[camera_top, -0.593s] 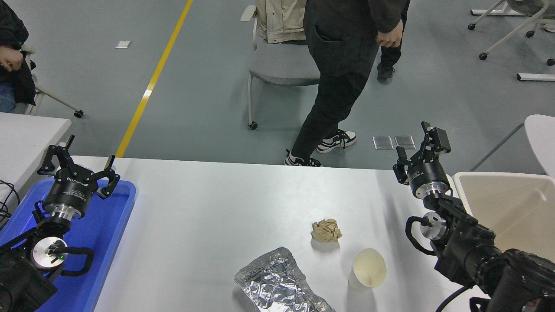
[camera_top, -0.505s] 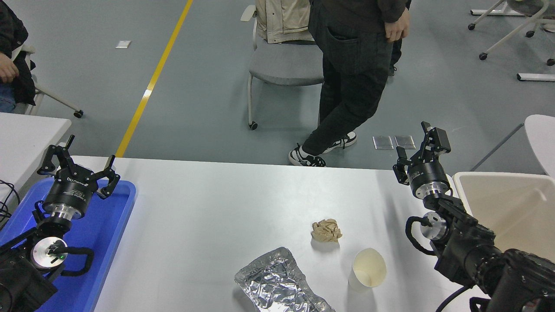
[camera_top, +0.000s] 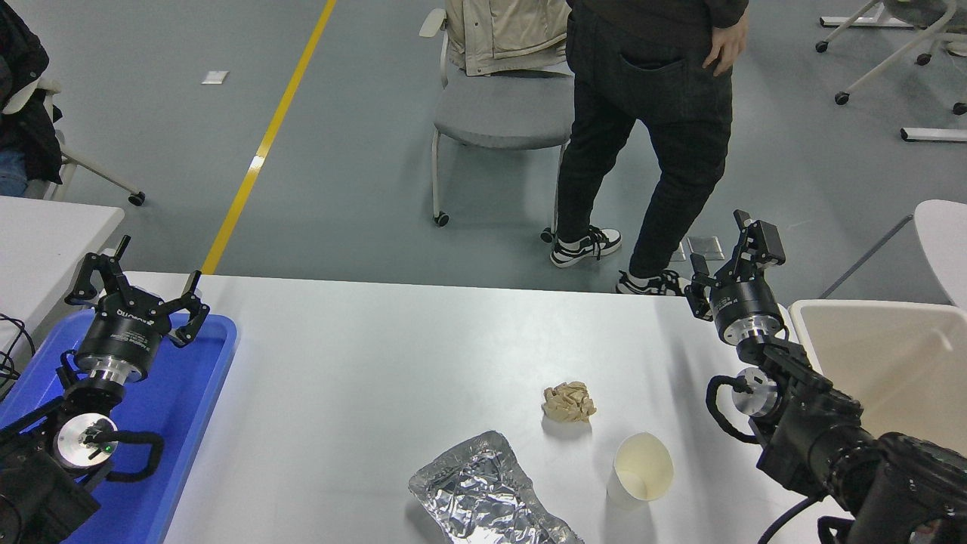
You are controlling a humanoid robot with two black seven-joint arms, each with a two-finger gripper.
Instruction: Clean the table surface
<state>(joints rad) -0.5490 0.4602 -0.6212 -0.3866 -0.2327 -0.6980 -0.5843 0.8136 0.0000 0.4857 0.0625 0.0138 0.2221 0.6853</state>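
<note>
Blue tray and cream bin hold nothing; left hand, right hand spread apart.

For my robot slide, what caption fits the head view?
Open grippers wait above a table littered with foil, paper, cup.

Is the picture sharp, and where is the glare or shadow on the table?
Head view: sharp throughout. The table surface carries a soft sheen at mid-table, the crumpled foil glints brightly, and faint shadows sit under the paper wad and the upright cup.
</note>
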